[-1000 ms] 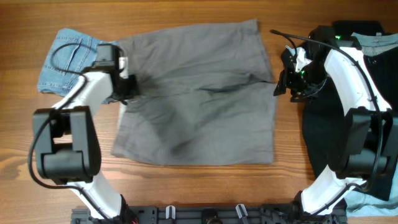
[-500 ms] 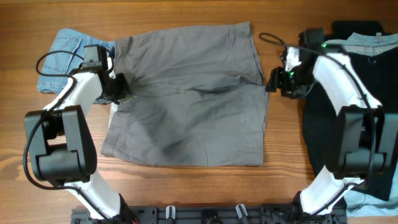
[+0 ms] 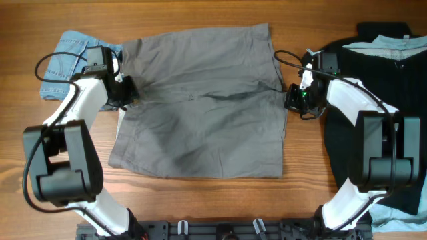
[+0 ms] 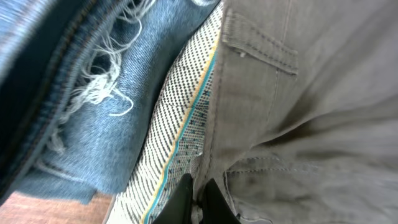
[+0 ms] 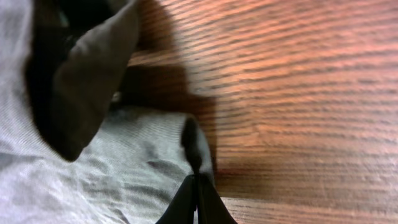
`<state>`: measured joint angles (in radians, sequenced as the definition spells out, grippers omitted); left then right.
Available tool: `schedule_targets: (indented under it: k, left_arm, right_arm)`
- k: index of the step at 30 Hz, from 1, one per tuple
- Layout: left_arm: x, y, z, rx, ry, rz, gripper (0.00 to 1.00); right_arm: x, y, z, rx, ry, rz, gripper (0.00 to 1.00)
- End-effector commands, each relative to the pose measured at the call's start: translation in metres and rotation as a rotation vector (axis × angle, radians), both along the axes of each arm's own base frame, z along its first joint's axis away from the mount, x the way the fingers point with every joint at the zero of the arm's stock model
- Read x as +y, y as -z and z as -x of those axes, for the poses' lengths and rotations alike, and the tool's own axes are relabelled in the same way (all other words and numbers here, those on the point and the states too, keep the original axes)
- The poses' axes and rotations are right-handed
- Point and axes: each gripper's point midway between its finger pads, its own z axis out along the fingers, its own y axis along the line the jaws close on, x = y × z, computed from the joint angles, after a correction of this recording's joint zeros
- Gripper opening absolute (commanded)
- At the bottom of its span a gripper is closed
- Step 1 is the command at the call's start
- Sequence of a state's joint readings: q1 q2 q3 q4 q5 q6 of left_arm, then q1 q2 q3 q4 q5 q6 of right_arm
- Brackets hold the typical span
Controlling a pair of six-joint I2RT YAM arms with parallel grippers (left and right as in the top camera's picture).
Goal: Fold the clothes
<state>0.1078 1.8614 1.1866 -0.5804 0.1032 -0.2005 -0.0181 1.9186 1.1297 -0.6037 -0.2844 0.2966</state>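
The grey shorts (image 3: 200,107) lie spread flat in the middle of the counter (image 3: 200,200), waistband end against the denim shorts (image 3: 67,63) on my left. My left fingers (image 4: 181,196) are pinched shut on the waistband edge, my right fingers (image 5: 208,205) on the hem. I'd lift both ends level and together, leaving the denim behind.

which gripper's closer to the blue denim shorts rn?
Left. The left gripper pinches the grey shorts at the waistband, right beside the denim shorts; the right gripper holds their opposite edge, far across.
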Motion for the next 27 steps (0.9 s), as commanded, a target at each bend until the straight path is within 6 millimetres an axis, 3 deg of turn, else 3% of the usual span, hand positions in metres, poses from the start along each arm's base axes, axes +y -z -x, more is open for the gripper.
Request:
schedule_targets:
  k: [1, 10, 12, 13, 14, 15, 17, 21, 23, 25, 27]
  left_arm:
    - [0.006, -0.031, -0.002, -0.071, -0.025, -0.016, 0.04]
    - [0.024, -0.019, 0.004, -0.02, -0.057, -0.113, 0.05]
    - [0.023, -0.01, 0.008, 0.008, -0.055, -0.11, 0.5]
    - [0.023, -0.008, 0.01, 0.021, -0.054, -0.109, 0.52]
    - [0.023, -0.008, 0.013, 0.031, -0.053, -0.109, 0.51]
    - [0.023, -0.007, 0.013, 0.035, -0.052, -0.109, 0.47]
    - [0.021, -0.008, 0.016, 0.042, -0.015, -0.11, 0.31]
    - [0.007, -0.02, 0.02, 0.03, 0.039, -0.052, 0.16]
    - [-0.009, -0.031, 0.018, -0.007, 0.096, 0.029, 0.16]
    - [-0.028, -0.042, 0.018, -0.035, 0.131, 0.129, 0.14]
    - [-0.043, -0.046, 0.022, -0.035, 0.159, 0.21, 0.11]
  right_arm:
    - [-0.03, 0.026, 0.024, 0.111, 0.123, 0.158, 0.04]
    - [-0.03, 0.026, 0.027, 0.121, 0.122, 0.158, 0.04]
    - [-0.03, 0.026, 0.027, 0.12, 0.105, 0.159, 0.04]
    - [-0.03, 0.025, 0.028, 0.121, 0.082, 0.163, 0.09]
    - [-0.031, 0.02, 0.027, 0.125, 0.071, 0.161, 0.16]
    - [-0.033, 0.016, 0.025, 0.125, 0.073, 0.16, 0.17]
    - [-0.028, -0.001, 0.013, 0.08, 0.033, 0.115, 0.21]
    - [-0.007, -0.053, -0.023, -0.127, -0.087, 0.004, 0.46]
    - [-0.006, -0.066, -0.035, -0.197, -0.083, 0.0, 0.45]
    - [0.006, -0.078, -0.047, -0.268, -0.111, -0.069, 0.33]
    - [0.017, -0.085, -0.054, -0.319, -0.155, -0.121, 0.34]
